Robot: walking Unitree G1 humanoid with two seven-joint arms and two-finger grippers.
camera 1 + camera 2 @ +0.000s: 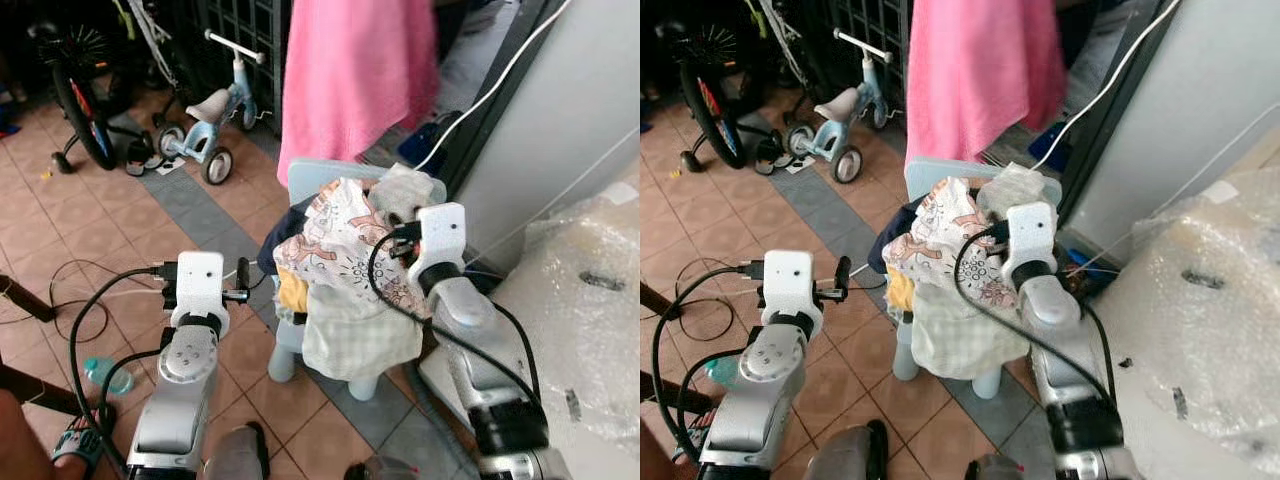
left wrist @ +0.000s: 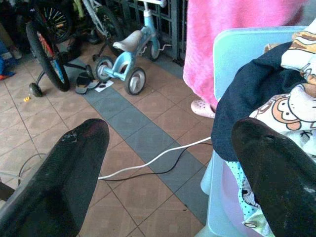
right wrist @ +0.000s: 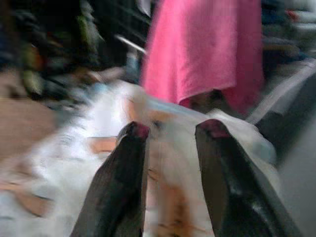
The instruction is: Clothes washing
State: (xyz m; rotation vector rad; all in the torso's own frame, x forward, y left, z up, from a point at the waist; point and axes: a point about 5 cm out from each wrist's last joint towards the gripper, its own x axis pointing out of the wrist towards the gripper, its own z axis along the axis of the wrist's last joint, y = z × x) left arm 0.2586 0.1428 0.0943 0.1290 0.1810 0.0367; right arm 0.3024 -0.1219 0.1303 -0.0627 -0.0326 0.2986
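A heap of clothes (image 1: 335, 250) lies on a small light-blue chair (image 1: 310, 180): a white cartoon-print garment (image 2: 289, 111) on top, a navy one (image 2: 242, 98) under it, and a pale checked cloth (image 1: 355, 335) hanging down the front. My right gripper (image 3: 170, 129) hovers just above the white printed garment at the heap's right side, open, with nothing between its fingers. My left gripper (image 2: 168, 163) stands open in the air to the left of the chair, at about seat height, apart from the clothes.
A pink towel (image 1: 355, 70) hangs behind the chair. A bubble-wrapped white appliance (image 1: 585, 300) stands close on the right. A child's tricycle (image 1: 210, 120) and a bicycle (image 1: 80, 95) are at the back left. A white cable (image 2: 148, 163) crosses the tiles; a person's sandalled foot (image 1: 75, 440) is at lower left.
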